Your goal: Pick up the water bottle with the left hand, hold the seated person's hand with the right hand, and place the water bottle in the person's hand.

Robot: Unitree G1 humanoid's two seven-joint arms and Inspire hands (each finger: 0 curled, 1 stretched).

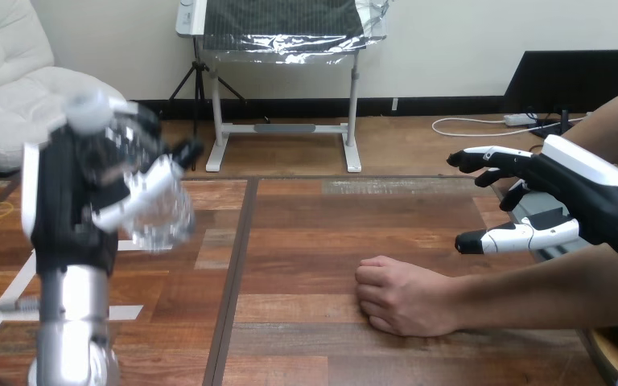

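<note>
A clear plastic water bottle (141,181) with a white cap is lifted above the table's left side, and my left hand (72,193) is shut round it. The person's hand (402,296) rests as a loose fist on the wooden table (306,241), right of centre, with the forearm running off to the right. My right hand (563,189) hovers open above and to the right of that fist, over the forearm, fingers pointing left and thumb below them. It stands apart from the person's hand.
White tape marks (16,293) lie on the table near my left arm. A dark round object (607,354) sits at the table's lower right corner, under the person's forearm.
</note>
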